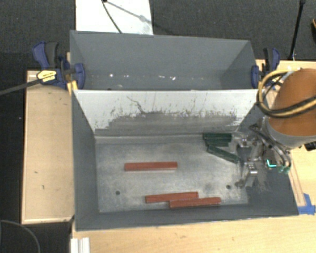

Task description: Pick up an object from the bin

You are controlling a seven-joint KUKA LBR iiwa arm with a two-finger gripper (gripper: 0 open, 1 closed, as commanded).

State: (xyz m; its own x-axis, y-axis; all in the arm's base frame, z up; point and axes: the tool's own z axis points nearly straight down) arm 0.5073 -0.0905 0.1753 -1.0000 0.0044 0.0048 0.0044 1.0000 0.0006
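My gripper [247, 165] hangs low at the right end of the bin floor, close to the right wall. Just left of it lie two dark green pieces: a short block [217, 138] against the back wall and a slanted strip [221, 152] whose right end reaches the gripper. I cannot tell whether the gripper touches the strip. A red-brown bar [150, 166] lies flat in the middle of the floor. Two more red-brown bars [171, 197] [196, 202] lie side by side near the front wall, left of and below the gripper.
The arm with its orange cover and cables leans in over the bin's right rim. The bin's sloped back wall rises behind the green pieces, and the right wall stands close to the gripper.
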